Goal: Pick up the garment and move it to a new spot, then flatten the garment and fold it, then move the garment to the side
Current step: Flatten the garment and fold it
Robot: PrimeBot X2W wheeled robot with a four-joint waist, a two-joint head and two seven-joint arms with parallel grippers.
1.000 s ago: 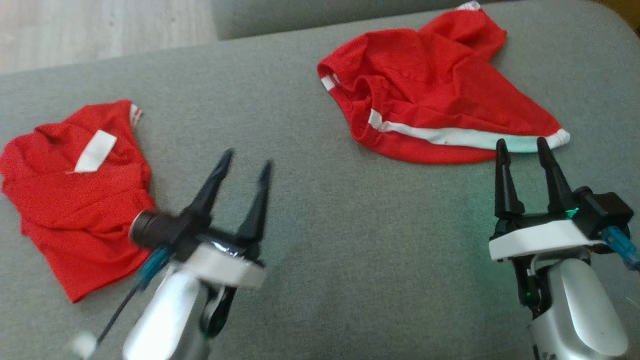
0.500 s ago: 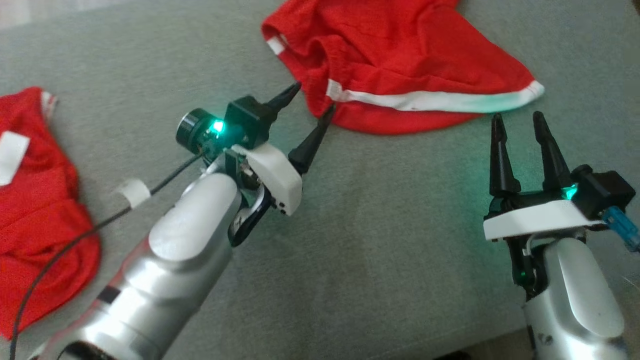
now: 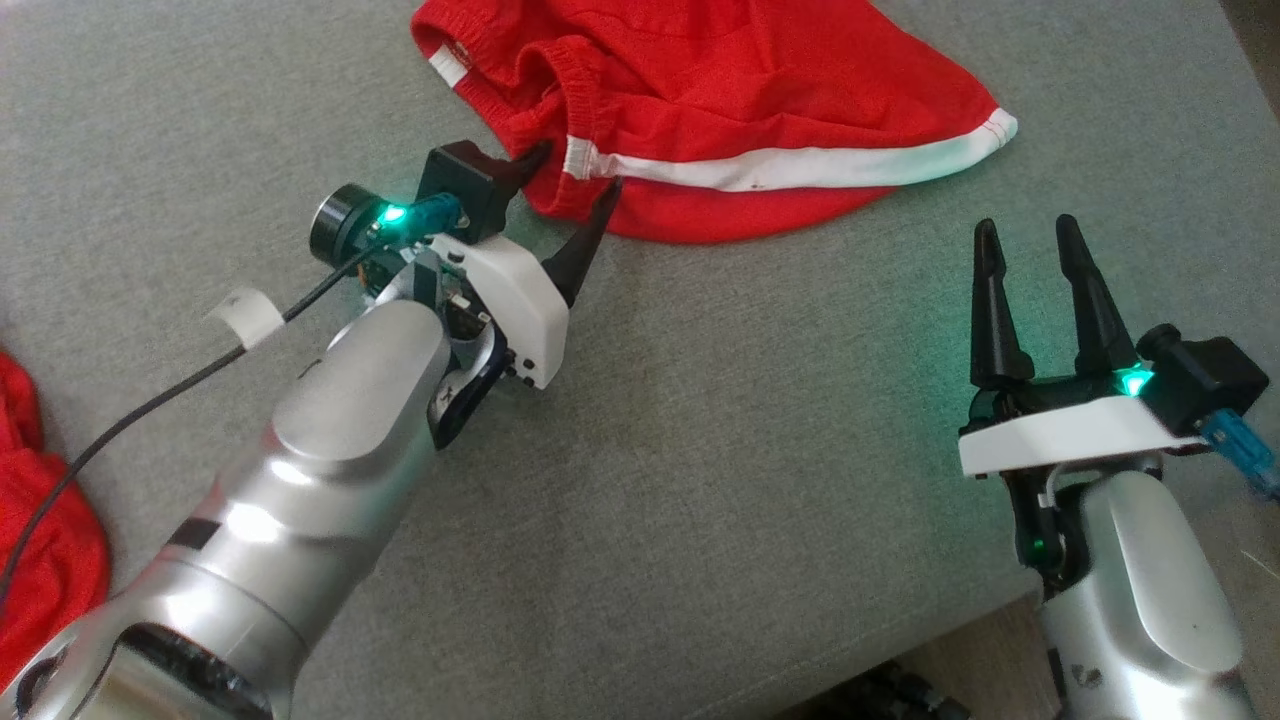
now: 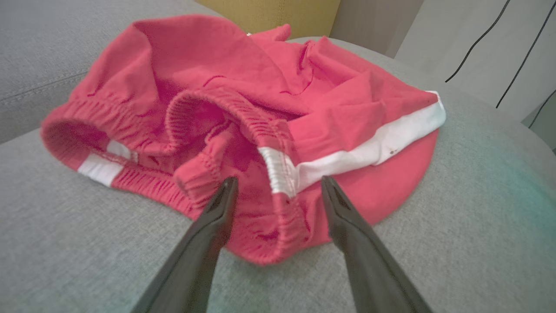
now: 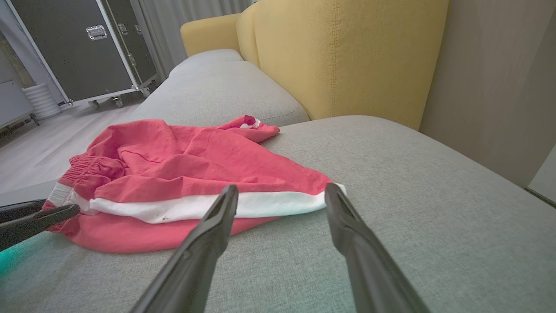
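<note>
Step 1, pick-up: red garment [image 3: 740, 110] lies crumpled at far centre of the sofa [image 3: 750, 420]. L gripper [image 3: 578, 168] is spread, straddling its near-left waistband [image 4: 278, 169] (no pinch yet). R gripper [image 3: 1025, 226] is spread and empty, near right. Next: close L there, then lift.

Grey sofa seat [image 5: 412, 182]; yellow backrest [image 5: 347, 56] behind; black wheeled cases [image 5: 78, 52] on pale wood floor [image 5: 39, 148]; beige wall [image 5: 499, 87].

Clad in rounded silver-grey forearm shells [image 3: 330, 400], capped by white wrist plates [image 3: 1060, 445] and black camera blocks [image 3: 1205, 375] lit green. Tipped at left gripper [image 3: 578, 168] and right gripper [image 3: 1025, 225] with long tapering black fingers [image 3: 1095, 300]; thin black cable [image 3: 300, 299], white-tagged, on the left.
</note>
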